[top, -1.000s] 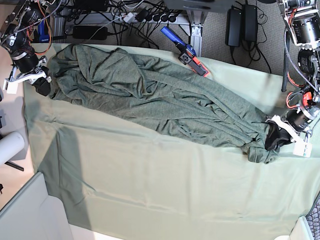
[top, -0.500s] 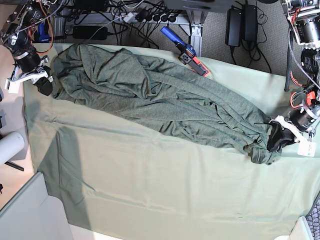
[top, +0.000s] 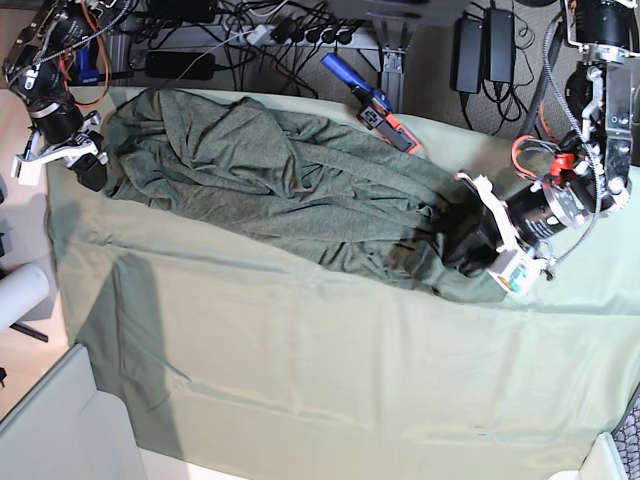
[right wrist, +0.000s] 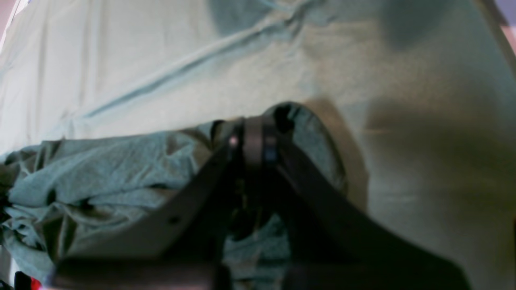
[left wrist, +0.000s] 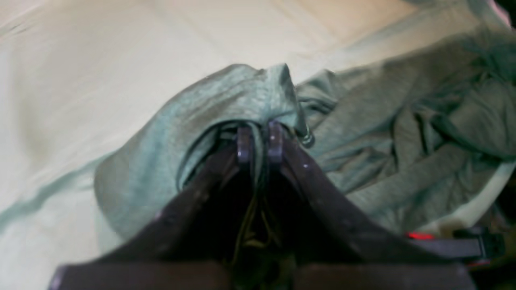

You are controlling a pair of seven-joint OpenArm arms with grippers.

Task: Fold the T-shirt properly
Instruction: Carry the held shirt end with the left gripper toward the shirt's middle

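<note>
Looking down from the base view, we see one T-shirt (top: 290,190) bunched diagonally across the pale green sheet (top: 330,370) on the table, two arms at its ends. The wrist views also show the pinch: the left gripper (left wrist: 259,139) has its jaws clamped on a fabric fold, and the right gripper (right wrist: 253,141) likewise grips the T-shirt's edge.

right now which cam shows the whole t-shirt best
The base view: the T-shirt lies stretched across the table sheet, pinched at its ends by the left gripper and right gripper. Each wrist view shows only a bunched end of the shirt clamped in the jaws.
</note>
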